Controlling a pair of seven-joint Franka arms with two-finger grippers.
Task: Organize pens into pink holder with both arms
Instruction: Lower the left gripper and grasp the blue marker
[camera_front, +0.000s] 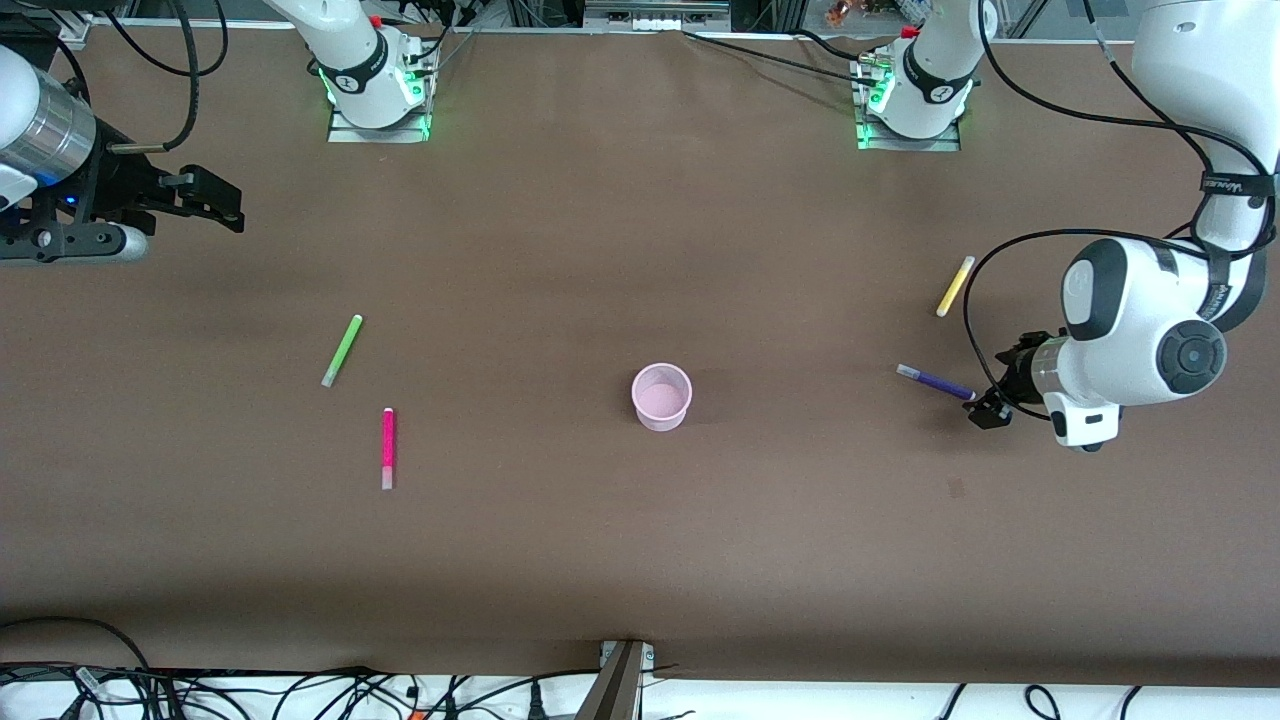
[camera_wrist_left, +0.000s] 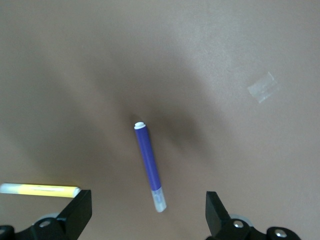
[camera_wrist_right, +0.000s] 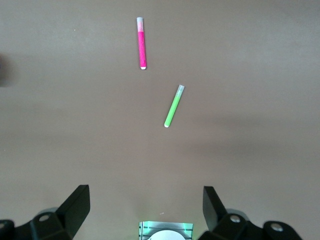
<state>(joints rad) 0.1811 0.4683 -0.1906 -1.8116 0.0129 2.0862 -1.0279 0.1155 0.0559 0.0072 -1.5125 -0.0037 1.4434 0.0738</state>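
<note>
Hovering left pincer (camera_wrist_left: 145, 210), jaws wide, over purple pen (camera_wrist_left: 148, 163): descend centred, close mid-barrel; right pincer (camera_wrist_right: 145, 207) waiting, wide.

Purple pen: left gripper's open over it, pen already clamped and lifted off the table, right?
No. The purple pen lies flat on the table, unclamped; the left gripper is open over it, fingers clear on both sides. The left wrist view shows this.
</note>
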